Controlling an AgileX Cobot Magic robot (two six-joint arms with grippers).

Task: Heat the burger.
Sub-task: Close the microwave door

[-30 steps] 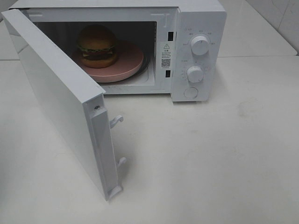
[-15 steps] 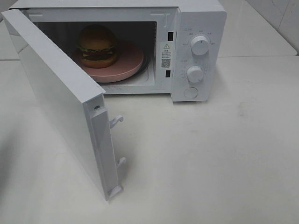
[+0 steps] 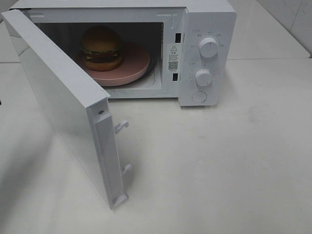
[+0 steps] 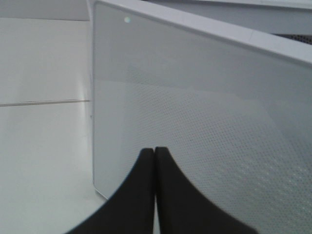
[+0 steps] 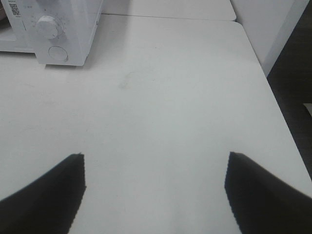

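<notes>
White tabletop [image 3: 219,165], matte, crossed by a thin seam [image 3: 268,59] to the right of the appliance. One white microwave [image 3: 209,29] is set directly on it toward the far side. Its door [image 3: 63,97] is swung wide open over the near-left surface.

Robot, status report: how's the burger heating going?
Left gripper shut, empty, facing the microwave door. Right gripper open, empty, above the table. Burger on pink plate inside the microwave. Door wide open, needs closing.
</notes>
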